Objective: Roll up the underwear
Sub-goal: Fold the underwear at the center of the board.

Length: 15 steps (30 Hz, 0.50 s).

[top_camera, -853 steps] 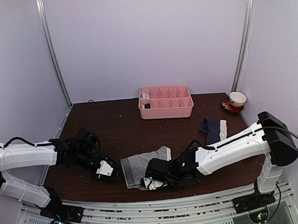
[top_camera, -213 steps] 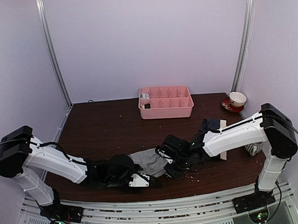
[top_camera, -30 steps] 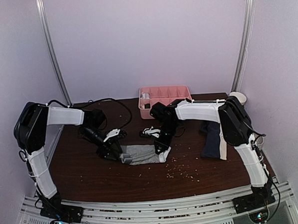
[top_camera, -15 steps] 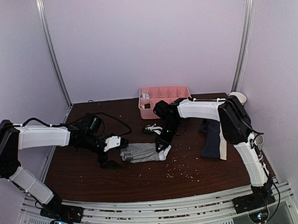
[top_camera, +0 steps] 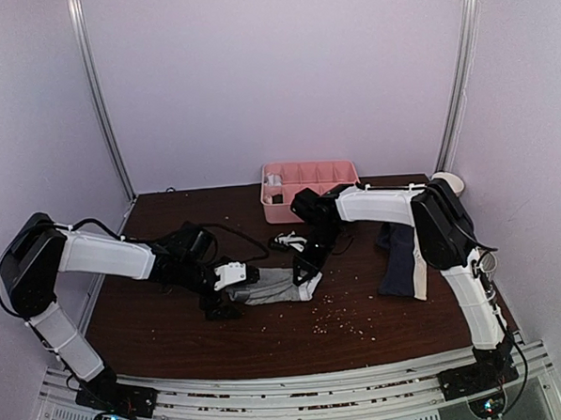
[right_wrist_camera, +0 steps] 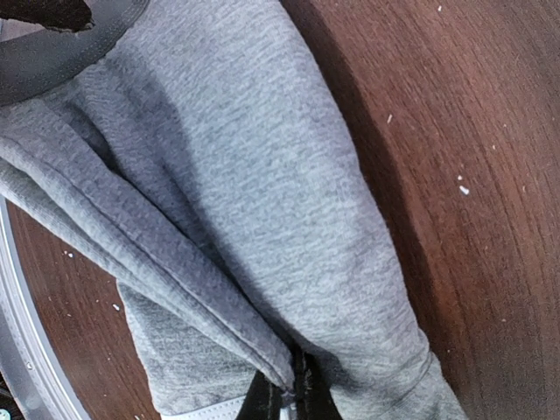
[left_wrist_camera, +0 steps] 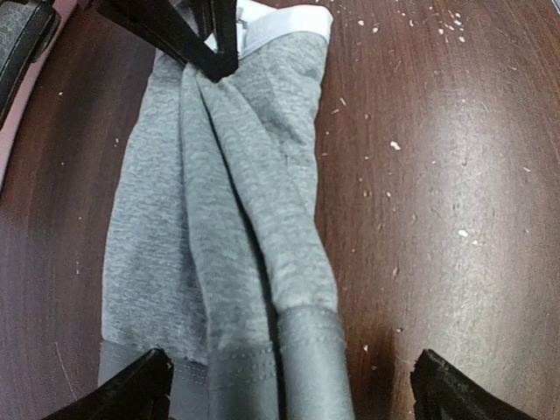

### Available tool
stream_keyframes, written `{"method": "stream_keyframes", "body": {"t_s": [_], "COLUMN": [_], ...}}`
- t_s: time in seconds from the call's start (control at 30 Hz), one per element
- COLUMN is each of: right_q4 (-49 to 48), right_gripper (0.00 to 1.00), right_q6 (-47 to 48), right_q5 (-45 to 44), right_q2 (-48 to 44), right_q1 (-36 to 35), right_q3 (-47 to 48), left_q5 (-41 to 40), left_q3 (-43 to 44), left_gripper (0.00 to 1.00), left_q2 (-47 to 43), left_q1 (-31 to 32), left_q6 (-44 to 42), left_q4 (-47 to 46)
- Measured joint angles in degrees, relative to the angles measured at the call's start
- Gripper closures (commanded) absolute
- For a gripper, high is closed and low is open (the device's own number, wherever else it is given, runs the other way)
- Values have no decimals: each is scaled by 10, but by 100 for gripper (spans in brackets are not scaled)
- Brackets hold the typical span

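Closing in since half a second ago, the left gripper (left_wrist_camera: 293,383) straddles the near end of the grey folded cloth boxer briefs (left_wrist_camera: 227,219) on the dark tabletop (left_wrist_camera: 437,175), jaws wide and empty. The right gripper (left_wrist_camera: 212,54) has its jaws pinched on the far end. Best to catch every layer low and keep the strip taut.

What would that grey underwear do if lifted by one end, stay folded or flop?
Likely flop: the grey underwear lies in soft lengthwise folds and bunches where the right gripper pinches it. It looks like thin knit, so probably light. Pushed, it would probably wrinkle rather than slide.
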<state>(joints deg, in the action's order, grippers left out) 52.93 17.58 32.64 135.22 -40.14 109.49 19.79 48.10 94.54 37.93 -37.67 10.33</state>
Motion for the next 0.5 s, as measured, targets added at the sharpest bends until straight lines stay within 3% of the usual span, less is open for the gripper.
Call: {"method": "stream_keyframes", "body": {"t_s": [0.13,0.17,0.23,0.4,0.5], "right_q4": [0,-1,-2,-9,-14], "right_gripper": [100,100,100,100,100], "right_q6": [0,0,1,1,2], "right_q5": [2,2,2,1,1], "right_q2": [0,0,-1,-5,-8], "right_q1": [0,0,0,0,0], "right_q3": [-1,-1,-3,-10,-15], "left_q5": [-5,-5,-3,25,50], "left_q3": [11,16,27,62,86], "left_gripper": [22,31,36,66,74], "left_q2": [11,15,23,55,75], "left_q1": [3,3,2,-14,-37], "left_q6": [12,16,24,35,47], "left_q4": [0,0,2,18,36]}}
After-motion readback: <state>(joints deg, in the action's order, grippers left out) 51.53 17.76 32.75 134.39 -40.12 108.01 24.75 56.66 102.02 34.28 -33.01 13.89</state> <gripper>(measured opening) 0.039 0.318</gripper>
